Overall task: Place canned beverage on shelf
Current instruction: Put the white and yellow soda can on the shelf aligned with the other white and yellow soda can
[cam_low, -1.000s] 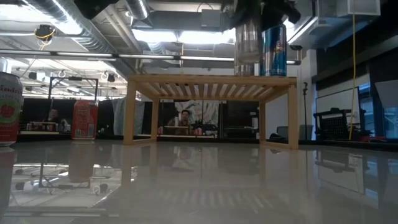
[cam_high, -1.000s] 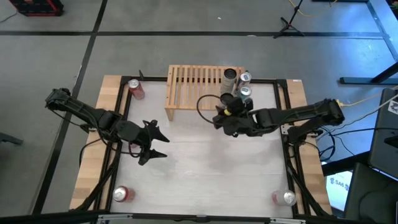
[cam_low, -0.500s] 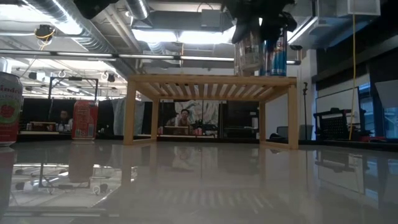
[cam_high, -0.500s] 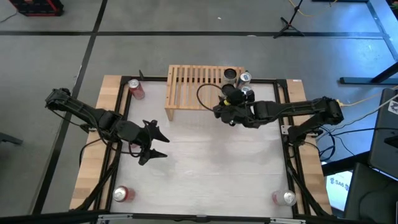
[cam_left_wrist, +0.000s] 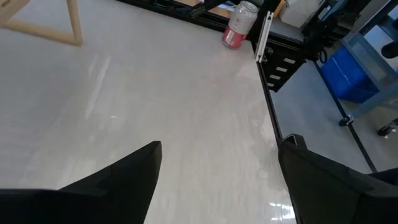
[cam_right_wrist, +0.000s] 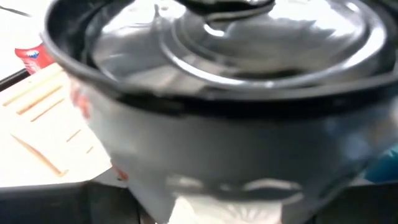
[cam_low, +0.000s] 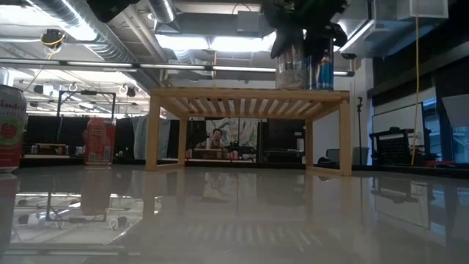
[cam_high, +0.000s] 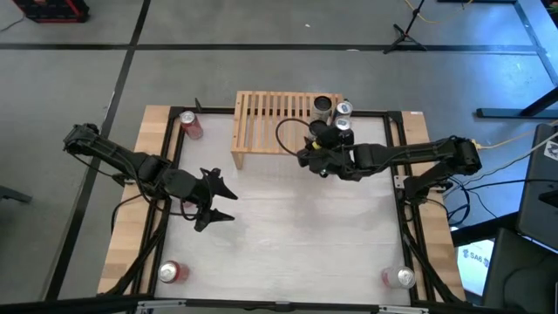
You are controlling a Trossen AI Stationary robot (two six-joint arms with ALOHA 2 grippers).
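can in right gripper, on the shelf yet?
Cannot tell. The right gripper holds the can upright at the shelf's top; contact is not visible.

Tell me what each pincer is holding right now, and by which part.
Right pincer grips a can by its side at the shelf. Left pincer is open and holds nothing.

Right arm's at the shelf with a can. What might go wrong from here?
1. The right gripper holds its can close beside the blue can standing at the right end of the shelf. Lowering it or opening the fingers may knock that neighbour over.
2. The top is slatted and the spot seems near the front edge, so a tilted release might tip the can off.
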